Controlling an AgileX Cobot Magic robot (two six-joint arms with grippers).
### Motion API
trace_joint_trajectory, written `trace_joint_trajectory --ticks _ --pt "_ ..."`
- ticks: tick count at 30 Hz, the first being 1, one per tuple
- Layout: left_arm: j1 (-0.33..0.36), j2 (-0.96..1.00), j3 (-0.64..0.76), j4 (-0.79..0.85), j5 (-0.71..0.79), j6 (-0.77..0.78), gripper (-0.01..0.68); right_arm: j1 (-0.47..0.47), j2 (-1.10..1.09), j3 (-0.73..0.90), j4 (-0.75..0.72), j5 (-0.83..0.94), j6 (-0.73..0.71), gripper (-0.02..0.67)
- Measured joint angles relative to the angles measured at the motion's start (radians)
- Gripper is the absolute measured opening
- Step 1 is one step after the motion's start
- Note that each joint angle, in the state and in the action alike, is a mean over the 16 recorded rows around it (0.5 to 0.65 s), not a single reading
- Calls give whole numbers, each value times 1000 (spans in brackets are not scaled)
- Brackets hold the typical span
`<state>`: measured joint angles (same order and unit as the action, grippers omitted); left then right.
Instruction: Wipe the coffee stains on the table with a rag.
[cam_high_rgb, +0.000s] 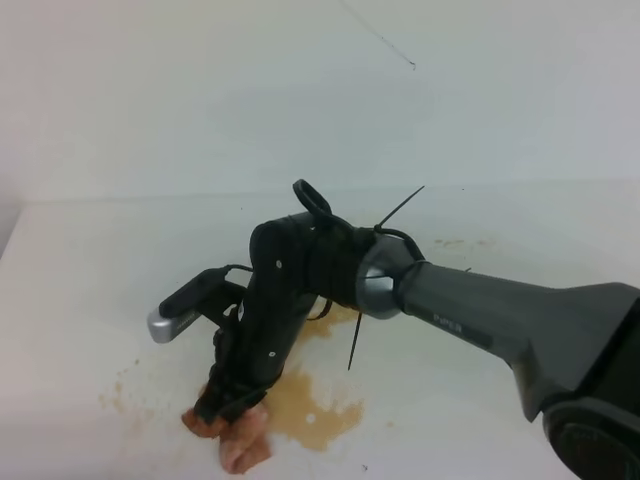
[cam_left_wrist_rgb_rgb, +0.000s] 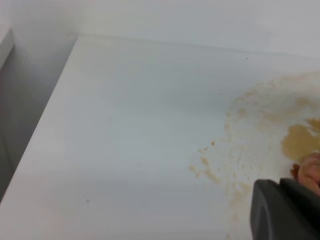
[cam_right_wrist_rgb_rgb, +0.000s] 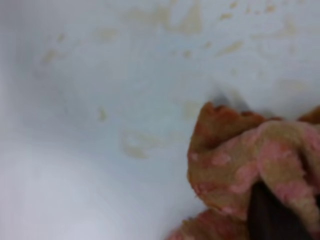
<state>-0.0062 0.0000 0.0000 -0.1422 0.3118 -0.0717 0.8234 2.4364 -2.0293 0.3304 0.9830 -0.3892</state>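
Pinkish rag (cam_right_wrist_rgb_rgb: 240, 160) sits at the lower right of the right wrist view, pinched in the right hand (cam_high_rgb: 232, 400), whose fingers are clamped on it, pressing it onto the bench (cam_high_rgb: 90, 260) beside the coffee stains (cam_high_rgb: 310, 410). Wiping well likely means steady downward pressure and overlapping sweeps across the blotch.

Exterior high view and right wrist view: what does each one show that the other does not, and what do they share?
Only the exterior high view shows the whole right arm, the wall behind, and the big brown puddle next to the rag.

Only the right wrist view shows the rag's pink-and-brown weave up close, with a dark fingertip pressed into its folds.

Both show the rag gripped by the right arm, the white table, and faint coffee smears around it.
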Motion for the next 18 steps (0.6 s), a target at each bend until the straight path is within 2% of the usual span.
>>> trace_joint_trajectory --ticks 18 --pt "-1 0 0 0 0 0 -3 -128 7 -2 -45 -11 17 40"
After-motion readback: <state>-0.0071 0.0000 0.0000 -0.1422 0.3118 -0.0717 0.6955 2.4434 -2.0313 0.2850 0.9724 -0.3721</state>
